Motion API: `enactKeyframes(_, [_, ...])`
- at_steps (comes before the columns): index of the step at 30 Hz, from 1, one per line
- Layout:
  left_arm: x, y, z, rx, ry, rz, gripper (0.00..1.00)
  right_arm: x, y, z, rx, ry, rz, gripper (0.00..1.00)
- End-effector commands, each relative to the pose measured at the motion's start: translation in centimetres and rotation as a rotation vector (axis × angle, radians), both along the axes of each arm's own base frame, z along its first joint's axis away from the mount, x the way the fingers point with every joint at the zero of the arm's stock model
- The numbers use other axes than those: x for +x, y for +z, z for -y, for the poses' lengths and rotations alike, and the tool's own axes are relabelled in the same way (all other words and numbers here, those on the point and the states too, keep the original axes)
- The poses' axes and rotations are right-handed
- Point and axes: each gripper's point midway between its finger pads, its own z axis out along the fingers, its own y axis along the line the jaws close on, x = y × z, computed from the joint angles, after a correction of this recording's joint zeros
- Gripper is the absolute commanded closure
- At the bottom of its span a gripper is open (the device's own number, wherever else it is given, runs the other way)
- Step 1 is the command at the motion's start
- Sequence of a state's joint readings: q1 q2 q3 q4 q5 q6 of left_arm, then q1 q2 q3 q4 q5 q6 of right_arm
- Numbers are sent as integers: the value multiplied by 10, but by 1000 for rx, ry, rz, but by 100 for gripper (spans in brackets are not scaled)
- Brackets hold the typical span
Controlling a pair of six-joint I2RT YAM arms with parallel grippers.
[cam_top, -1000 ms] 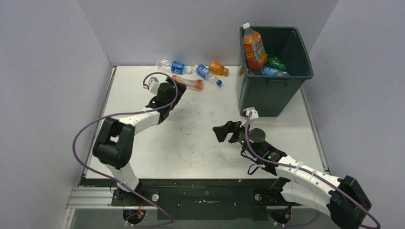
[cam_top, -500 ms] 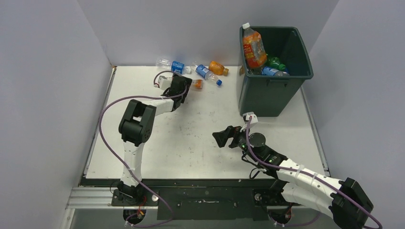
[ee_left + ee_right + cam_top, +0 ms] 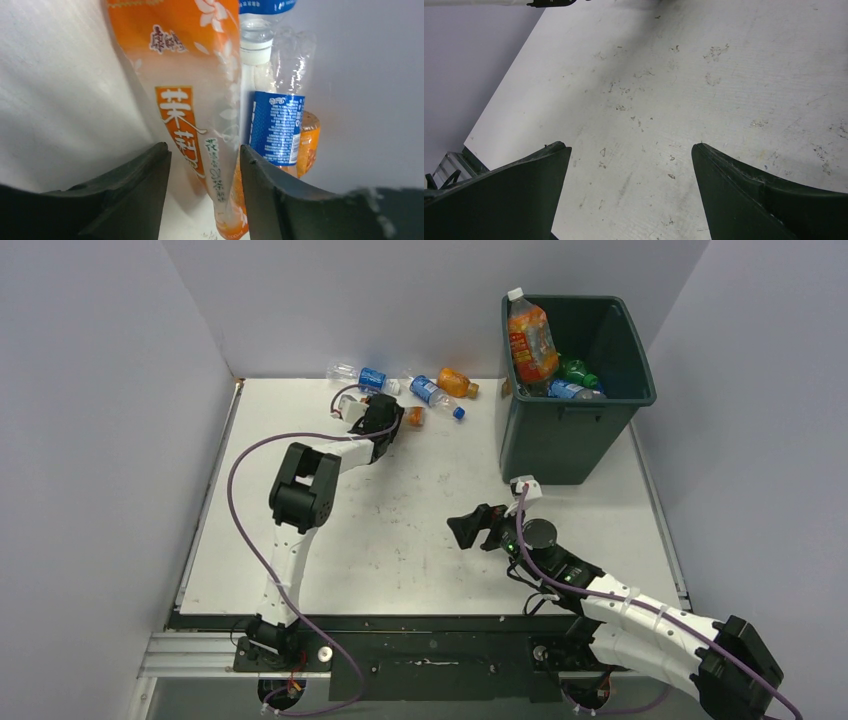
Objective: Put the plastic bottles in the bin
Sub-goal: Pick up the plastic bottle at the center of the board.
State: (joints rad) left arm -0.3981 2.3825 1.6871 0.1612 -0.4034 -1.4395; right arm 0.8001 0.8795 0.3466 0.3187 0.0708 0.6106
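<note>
Your left gripper (image 3: 204, 150) is closing on the orange-label bottle (image 3: 185, 75), upper centre of the overhead view, beside other bottles (image 3: 372, 379). It's light, thin-walled, slippery and crushable: hold mid-body, gently. Your right gripper (image 3: 630, 147) hangs wide, holding nothing.

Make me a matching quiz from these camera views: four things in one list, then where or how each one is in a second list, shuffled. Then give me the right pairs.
Things:
1. orange-labelled bottle
2. big orange bottle
3. right gripper
4. bin

Places or states:
A. open above a bare patch of the table
B. sticking up out of the bin, cap uppermost
C. between the fingers of the left gripper
D. standing at the far right of the table

Pairs: 1-C, 2-B, 3-A, 4-D
</note>
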Motion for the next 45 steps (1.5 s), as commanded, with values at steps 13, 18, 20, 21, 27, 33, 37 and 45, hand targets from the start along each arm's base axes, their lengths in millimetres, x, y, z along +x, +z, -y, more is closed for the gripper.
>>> enactKeyframes(13, [-48,76,-37,-33,11,190,100,-2,50,-4,75,16,71,4])
enactKeyframes(18, [-107,157,-46,-20,-161,353,100,-5,68,-7,68,49,108,3])
enactKeyframes(20, [-131,184,-43,17,-284,403,100,-6,78,-10,64,69,123,3])
enactKeyframes(21, [-144,195,-41,41,-360,428,100,-7,83,-11,63,80,131,3])
enactKeyframes(27, [-236,253,-7,252,-913,578,100,-15,129,-25,98,176,197,1])
enactKeyframes(33, [-340,302,17,524,-1155,907,100,-45,194,-55,141,441,326,0])
enactKeyframes(37, [-399,292,28,591,-1315,1076,100,-48,221,-49,157,434,387,0])
enactKeyframes(45, [-451,282,33,545,-1401,1238,100,-76,231,-60,175,612,435,0])
